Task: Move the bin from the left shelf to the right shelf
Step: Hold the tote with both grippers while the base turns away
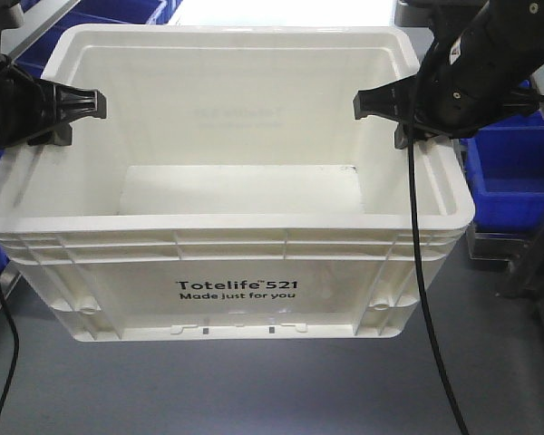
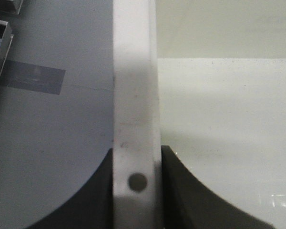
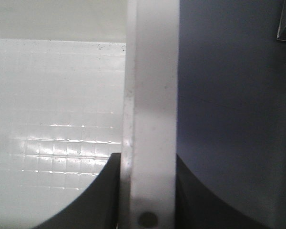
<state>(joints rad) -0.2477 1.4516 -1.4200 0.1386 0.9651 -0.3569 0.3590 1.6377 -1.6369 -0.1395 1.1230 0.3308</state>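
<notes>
Front-facing view: my left end effector and right end effector clamp opposite rims of the white rectangular plastic bin; I'd carry it level.

Blue plastic bins sit at the right, above a metal shelf frame. More blue bins line the top left, behind a slanting metal rail. Below lies a plain grey surface. In the left wrist view, a darker grey strip of tape lies flat on it, near a metal frame edge.
</notes>
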